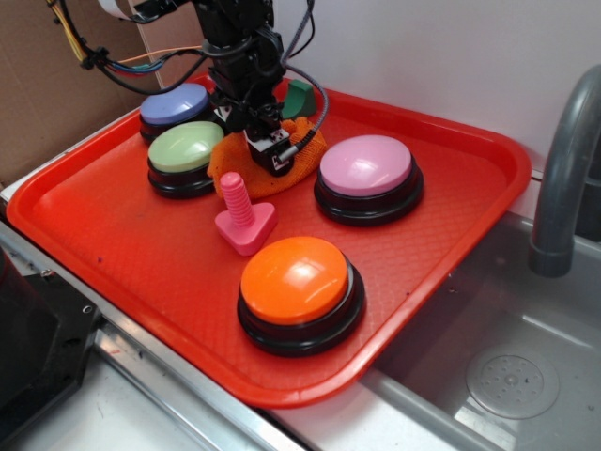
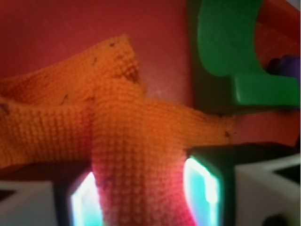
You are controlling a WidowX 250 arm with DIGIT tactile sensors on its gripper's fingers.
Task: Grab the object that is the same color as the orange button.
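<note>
Nearest the front edge of the red tray (image 1: pixel 113 221): the orange button (image 1: pixel 296 279), glossy dome on a black base, standing alone. Just behind it, toward the left, a pink peg (image 1: pixel 243 214) with a ribbed stem, upright on a flat triangular foot. Further back to the right, a pink button (image 1: pixel 366 165); to the left, a green button (image 1: pixel 185 147). Between those two, the orange cloth (image 1: pixel 302 165), a lumpy knitted heap lying on the tray floor, longest across the tray from the green button's side toward the pink one's, left end touching or nearly touching the green button's base. On top of the cloth, the gripper (image 1: pixel 272 155), pointing straight down into the middle of the heap. Seen from the wrist: fingers (image 2: pixel 207 190) closing on a fold of the knit (a band rising up between them, another band crossing it side to side). Behind the gripper, a purple button (image 1: pixel 175 104) at the tray's far left, and a dark green block (image 1: pixel 300 97) near the back rim. Off the tray at right, a grey faucet (image 1: pixel 563 174) over a sink (image 1: pixel 498 376).
</note>
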